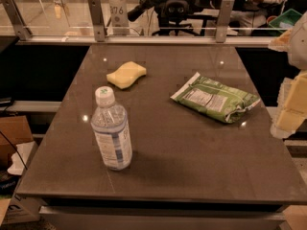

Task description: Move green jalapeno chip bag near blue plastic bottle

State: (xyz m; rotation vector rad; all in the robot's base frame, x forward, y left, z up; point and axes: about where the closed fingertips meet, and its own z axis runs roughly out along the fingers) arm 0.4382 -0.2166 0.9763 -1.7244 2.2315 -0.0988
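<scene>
The green jalapeno chip bag (215,98) lies flat on the right half of the brown table (192,162), its white nutrition panel facing up. The blue plastic bottle (112,131) stands upright at the front left, clear with a white cap and a pale label. The bag is well apart from the bottle, to its right and farther back. My gripper (289,115) is a pale, blurred shape at the right edge of the camera view, beyond the table's right side and to the right of the bag. It touches nothing.
A yellow sponge (126,74) lies at the back left of the table. A glass barrier with metal posts (96,18) runs behind the table. Cardboard boxes (12,138) sit on the floor at the left.
</scene>
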